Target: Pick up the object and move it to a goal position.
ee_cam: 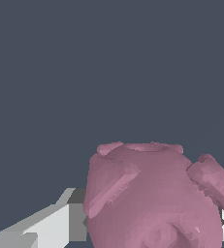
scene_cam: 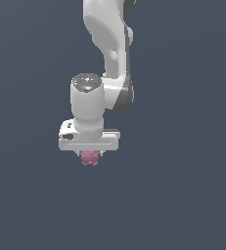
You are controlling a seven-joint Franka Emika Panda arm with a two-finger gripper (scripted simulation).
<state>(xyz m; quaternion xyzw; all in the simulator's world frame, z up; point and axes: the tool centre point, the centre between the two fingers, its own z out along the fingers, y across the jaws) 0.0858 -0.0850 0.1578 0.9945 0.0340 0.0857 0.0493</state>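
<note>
The object (scene_cam: 90,157) is a small dusty-pink lump with a knobbly, faceted skin, much like a raspberry. It is clearly narrower than the white claw (scene_cam: 89,154) above it. In the wrist view the object (ee_cam: 154,196) fills the lower part of the picture. It shows a flattish rimmed end, a raised ridge across one flank and a stubby lobe jutting from the other side.

It looks roundish, with no clear long axis, so which way it points cannot be told.

The object sits directly under the claw's body, tucked between the fingers (ee_cam: 50,225), which close narrowly on its sides. Claw and lump appear against a plain dark slate background in the exterior view.
</note>
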